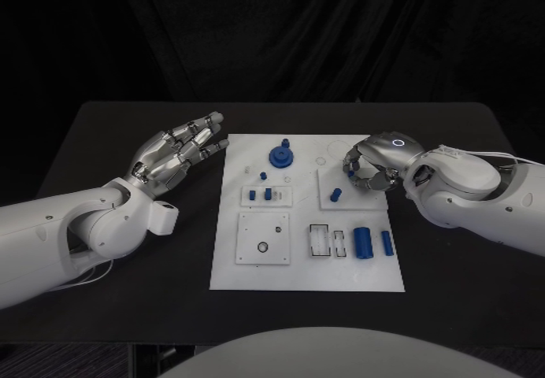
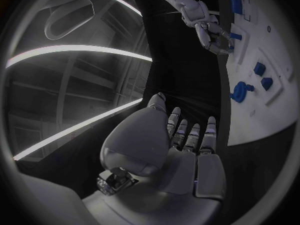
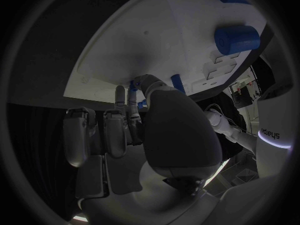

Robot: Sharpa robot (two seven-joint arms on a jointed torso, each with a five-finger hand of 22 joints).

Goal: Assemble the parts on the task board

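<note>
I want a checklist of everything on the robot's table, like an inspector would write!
Surface: black table, bare around the board.
Job's things: white task board in the middle; blue gear-shaped part at its far end; big blue cylinder and thin blue cylinder lying side by side near its right edge; small blue pegs standing mid-board.
Clutter: nothing seen.
Robot hands: left robot hand open beside the board, holding nothing; right robot hand curled over the board's far right part, contents cannot be told.
Cables: thin white cable along the right arm.
Surroundings: dark backdrop.
</note>
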